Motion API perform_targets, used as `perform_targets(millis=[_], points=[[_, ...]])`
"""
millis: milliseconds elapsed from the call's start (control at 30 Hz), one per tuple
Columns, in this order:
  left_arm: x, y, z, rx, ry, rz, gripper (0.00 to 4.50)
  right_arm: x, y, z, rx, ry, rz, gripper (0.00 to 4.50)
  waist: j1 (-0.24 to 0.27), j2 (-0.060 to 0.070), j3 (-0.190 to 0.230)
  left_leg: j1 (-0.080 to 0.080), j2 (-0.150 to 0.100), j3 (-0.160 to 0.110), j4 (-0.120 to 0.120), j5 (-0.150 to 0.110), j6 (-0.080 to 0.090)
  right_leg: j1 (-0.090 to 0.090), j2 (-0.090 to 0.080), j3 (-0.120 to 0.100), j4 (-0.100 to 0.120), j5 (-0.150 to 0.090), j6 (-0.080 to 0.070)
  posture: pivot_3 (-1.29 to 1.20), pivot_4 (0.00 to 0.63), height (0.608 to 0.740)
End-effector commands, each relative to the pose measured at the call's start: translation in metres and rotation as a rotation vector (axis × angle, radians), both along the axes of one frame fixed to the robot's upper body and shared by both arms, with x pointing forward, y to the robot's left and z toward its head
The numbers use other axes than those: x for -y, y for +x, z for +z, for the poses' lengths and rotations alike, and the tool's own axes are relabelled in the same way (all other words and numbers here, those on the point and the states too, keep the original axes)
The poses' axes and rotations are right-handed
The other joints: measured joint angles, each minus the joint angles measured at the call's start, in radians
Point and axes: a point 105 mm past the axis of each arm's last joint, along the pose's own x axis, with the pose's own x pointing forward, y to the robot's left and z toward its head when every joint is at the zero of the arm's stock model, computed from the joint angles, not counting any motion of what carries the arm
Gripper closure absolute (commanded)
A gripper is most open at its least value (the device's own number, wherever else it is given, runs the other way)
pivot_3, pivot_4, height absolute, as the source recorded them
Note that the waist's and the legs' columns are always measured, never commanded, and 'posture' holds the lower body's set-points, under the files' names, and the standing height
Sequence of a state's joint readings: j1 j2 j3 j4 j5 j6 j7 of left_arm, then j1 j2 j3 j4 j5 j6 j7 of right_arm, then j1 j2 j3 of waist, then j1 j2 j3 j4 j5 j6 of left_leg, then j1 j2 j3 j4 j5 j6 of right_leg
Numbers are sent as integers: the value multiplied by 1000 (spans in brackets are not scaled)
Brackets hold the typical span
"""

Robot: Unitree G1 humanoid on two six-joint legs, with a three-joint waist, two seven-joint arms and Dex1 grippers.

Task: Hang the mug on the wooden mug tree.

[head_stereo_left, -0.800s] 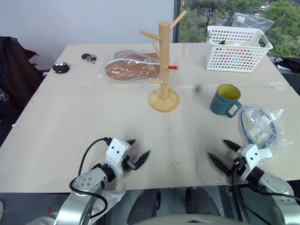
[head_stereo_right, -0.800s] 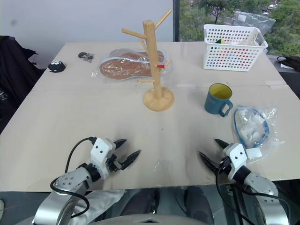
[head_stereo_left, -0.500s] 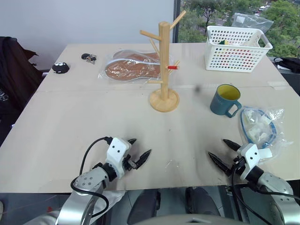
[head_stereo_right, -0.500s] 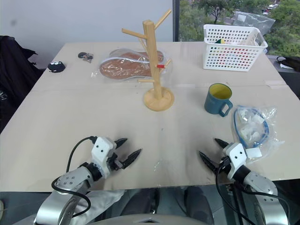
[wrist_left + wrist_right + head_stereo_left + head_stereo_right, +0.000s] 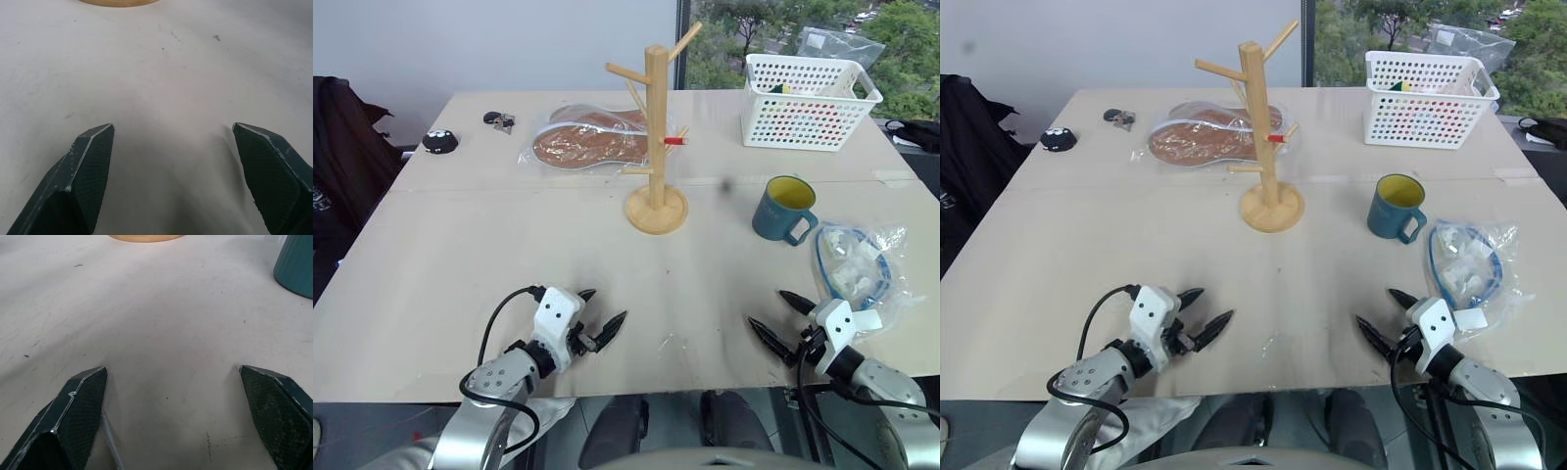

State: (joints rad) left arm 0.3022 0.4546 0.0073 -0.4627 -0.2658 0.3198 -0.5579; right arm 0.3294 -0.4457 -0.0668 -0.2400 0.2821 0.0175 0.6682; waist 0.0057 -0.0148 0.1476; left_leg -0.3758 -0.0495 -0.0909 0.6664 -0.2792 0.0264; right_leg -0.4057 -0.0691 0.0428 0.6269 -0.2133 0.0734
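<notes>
At the lower left of the frame, the left gripper [image 5: 603,309] is seen with fingers spread over the bare desk [image 5: 460,235]. The wooden mug tree [image 5: 655,147] is placed at upper centre, and the mug [image 5: 784,210] is set upright to its right. At the lower right, the right gripper [image 5: 775,318] is held with fingers spread, nothing between them.

Head cams: stereo pair, high up, looking fwd and down over the whole bench [image 5: 460,245]; both share the same scene, slightly offset. L wrist cam: very low and close to the bench, looking along the left gripper [image 5: 171,129] toward the mug tree [image 5: 656,137] base. R wrist cam: same low, close angle along the right gripper [image 5: 173,369], catching tree base and the mug [image 5: 296,267] edge.
</notes>
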Motion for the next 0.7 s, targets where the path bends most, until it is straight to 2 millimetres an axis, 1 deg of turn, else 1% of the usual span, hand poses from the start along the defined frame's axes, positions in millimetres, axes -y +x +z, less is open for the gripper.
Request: perform_targets(millis=[33,167,267,333,467,533,600,700], points=[[1,0,6,24,-2,-7,509,4,-1,-4,-19,-25,-24,148,0,0,0,0,0,0,0,0,0,0,0,0,0,0,0,0,150,740],[-2,0,6,21,4,-10,509,2,-2,-4,-19,-13,-37,148,0,0,0,0,0,0,0,0,0,0,0,0,0,0,0,0,150,740],[0,2,11,38,18,-37,509,5,1,0,2,5,-93,148,1,0,0,0,0,0,0,0,0,0,0,0,0,0,0,0,150,740],[9,9,26,81,18,-99,509,10,7,7,34,13,-161,148,1,0,0,0,0,0,0,0,0,0,0,0,0,0,0,0,150,740],[27,22,50,135,27,-202,509,18,17,14,57,13,-273,148,8,1,1,0,0,-1,1,0,0,0,0,-1,0,0,0,0,150,740],[44,28,70,166,0,-287,509,25,24,24,83,43,-373,148,8,2,1,-1,-1,-1,1,0,0,0,0,-1,0,0,0,0,150,740],[61,29,88,186,-50,-382,509,33,31,33,113,71,-474,148,7,2,2,-3,-1,-2,0,1,-1,-2,0,-2,0,2,3,0,150,740],[77,30,103,198,-89,-479,509,48,41,42,137,63,-612,148,-1,3,2,-4,-1,0,0,3,-5,-4,1,0,0,2,4,0,150,740]])
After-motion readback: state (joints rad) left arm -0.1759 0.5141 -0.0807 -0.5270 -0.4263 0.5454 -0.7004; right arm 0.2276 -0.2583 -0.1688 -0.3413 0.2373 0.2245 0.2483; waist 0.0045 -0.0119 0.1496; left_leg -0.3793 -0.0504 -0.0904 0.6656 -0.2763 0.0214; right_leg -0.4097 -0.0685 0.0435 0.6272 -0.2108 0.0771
